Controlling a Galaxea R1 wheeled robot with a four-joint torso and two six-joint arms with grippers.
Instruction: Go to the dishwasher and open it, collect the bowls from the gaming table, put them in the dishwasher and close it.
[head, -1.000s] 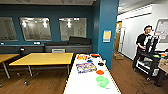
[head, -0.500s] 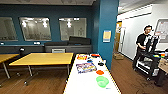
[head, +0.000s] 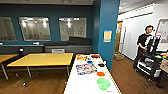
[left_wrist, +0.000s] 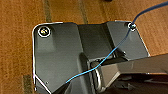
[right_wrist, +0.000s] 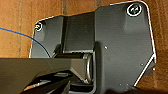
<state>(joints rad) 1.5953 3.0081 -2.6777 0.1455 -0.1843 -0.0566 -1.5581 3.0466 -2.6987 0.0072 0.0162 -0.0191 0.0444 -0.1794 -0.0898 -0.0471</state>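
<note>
**Head view: white table with bowls ahead of you**

Head view lists, for your check:
- Long narrow white-topped gaming table (head: 82, 83), running away from you at centre.
- Larger light green round plastic bowl (head: 103, 83), on its near right part.
- Smaller, flatter orange-red bowl (head: 100, 74), just beyond the green one.
- Colourful flat box (head: 86, 68), mid-table.
- Yellow wood-topped table (head: 42, 59), to the left.
- Person (head: 144, 42) beside a black cart (head: 150, 63), far right.

Wrist views: wooden floor (left_wrist: 17, 50). Whether either gripper is spread or pressed together, you cannot tell.
</note>
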